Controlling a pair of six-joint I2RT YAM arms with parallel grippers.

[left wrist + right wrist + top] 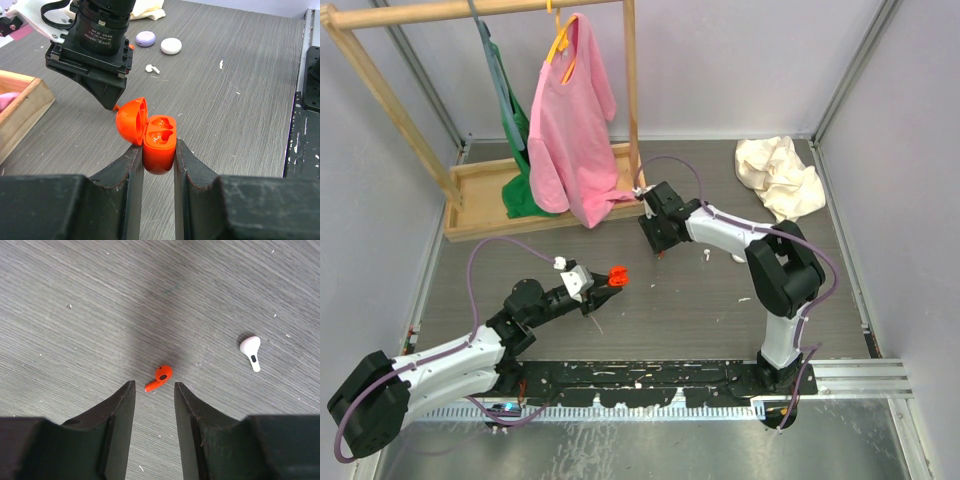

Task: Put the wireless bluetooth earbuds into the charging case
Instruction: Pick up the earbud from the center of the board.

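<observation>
The wireless bluetooth earbuds are not yet in their case. The red earbud [161,377] lies on the counter [75,290], just past the tips of the right jaws and roughly centred on the gap between them. Those jaws stand released, apart, with nothing between them. The bud's long axis runs diagonally: rounded head away from the tips and to the right, stem pointing back toward the left-hand tip. A straight close would likely catch it skewed, so the approach turns on that angle. The right arm is much the nearer to it.

The left jaws are clenched on the red charging case [160,145], gripping its lower body from both sides and holding it off the counter with the lid [132,122] hinged open to the left. It sits close to the right arm's wrist.

A white earbud [251,351] lies well to the right of the red one. Beyond it in the left wrist view sit a lilac case [146,38] and a white case [171,46], side by side.

From above the red earbud is mostly hidden under the right gripper. The case's two wells look empty, though the gloss makes that uncertain. No lilac earbud shows.
</observation>
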